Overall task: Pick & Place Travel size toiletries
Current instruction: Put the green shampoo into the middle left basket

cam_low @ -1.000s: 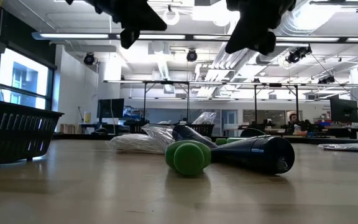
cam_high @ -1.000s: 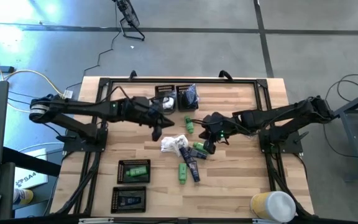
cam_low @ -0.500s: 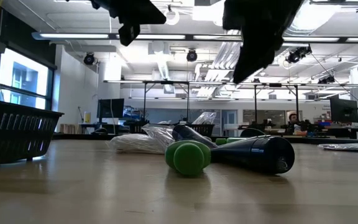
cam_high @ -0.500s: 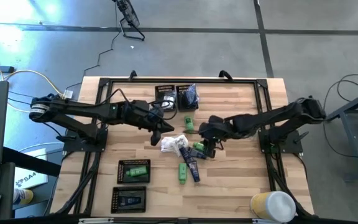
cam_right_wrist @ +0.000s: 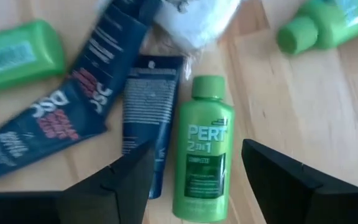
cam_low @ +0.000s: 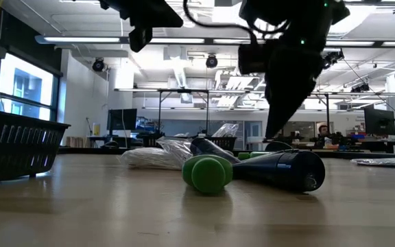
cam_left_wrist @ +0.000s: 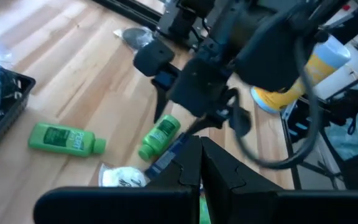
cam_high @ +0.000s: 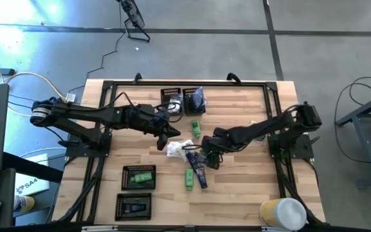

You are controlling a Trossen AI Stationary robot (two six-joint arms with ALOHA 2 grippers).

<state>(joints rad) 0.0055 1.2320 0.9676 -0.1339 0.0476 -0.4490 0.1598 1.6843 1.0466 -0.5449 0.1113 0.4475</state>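
The travel size toiletries lie in a loose pile at mid-table. There is a white crinkly packet [cam_high: 178, 149], dark navy tubes [cam_high: 200, 175] and green bottles [cam_high: 196, 131] [cam_high: 189, 180]. My right gripper [cam_right_wrist: 196, 148] hovers open over the pile and points down. One finger stands on each side of a green bottle [cam_right_wrist: 205, 146] that lies flat on the wood beside two navy tubes [cam_right_wrist: 143, 118]. It touches nothing. My left gripper [cam_high: 161, 142] hangs shut above the table just left of the white packet.
Two black mesh trays [cam_high: 171, 102] [cam_high: 194, 99] stand at the far edge, one holding a clear bag with dark pieces. Two more trays [cam_high: 138, 176] [cam_high: 134, 206] stand near left, one with a green tube and one with a navy tube. A yellow-and-white cup [cam_high: 282, 212] stands at the near right corner.
My right gripper has come down over the pile of toiletries and opened. The toiletries have stayed where they were.
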